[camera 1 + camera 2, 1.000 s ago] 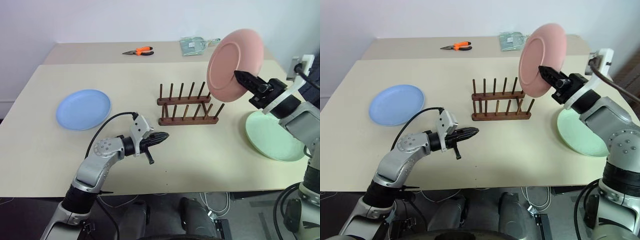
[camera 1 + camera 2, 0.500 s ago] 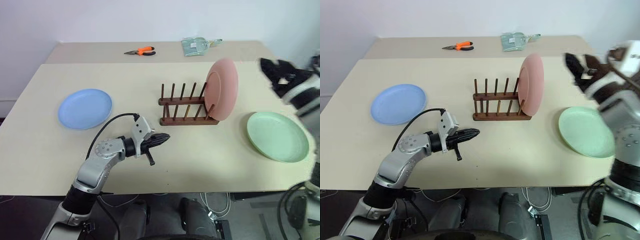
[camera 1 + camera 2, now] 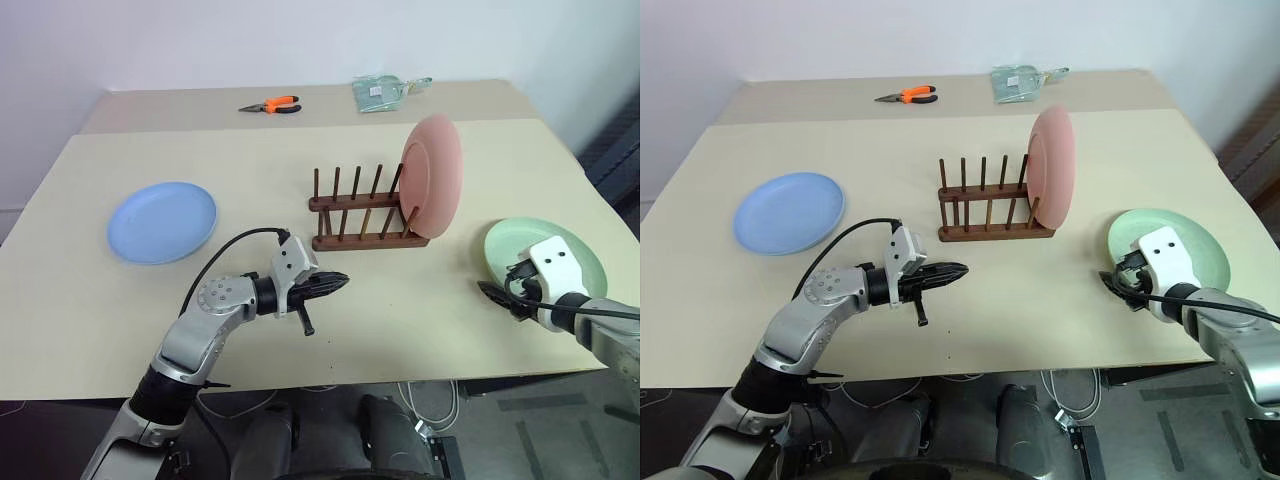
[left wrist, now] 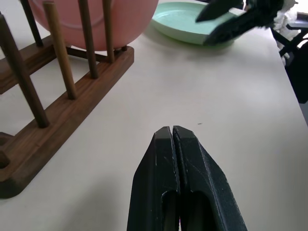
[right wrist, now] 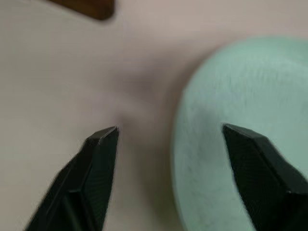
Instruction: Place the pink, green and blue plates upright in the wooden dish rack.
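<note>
The pink plate [image 3: 431, 178] stands upright at the right end of the wooden dish rack [image 3: 364, 214], so by my reading the first plate is done and the green plate [image 3: 545, 266], lying flat near the right edge of the worktop [image 3: 400, 320], is the step in hand. The right pincer [image 5: 166, 159] hangs low at that plate's near-left rim with its fingers spread, one tip over bare worktop and the other over the green surface, straddling the rim and pinching nothing. The next move likely calls for sinking the tips so one finger slides under the shallow rim, then pressing together before lifting and tilting the plate on edge toward a free slot beside the pink one. The left pincer [image 4: 174, 139] sits in front of the rack with its fingers pressed together and empty, pointing toward the green plate. The blue plate [image 3: 162, 221] lies flat well to the left of the rack, untouched. Whether the right fingertips touch the plate or the worktop cannot be made out, and the head views hide part of those fingers behind the white wrist housing.
</note>
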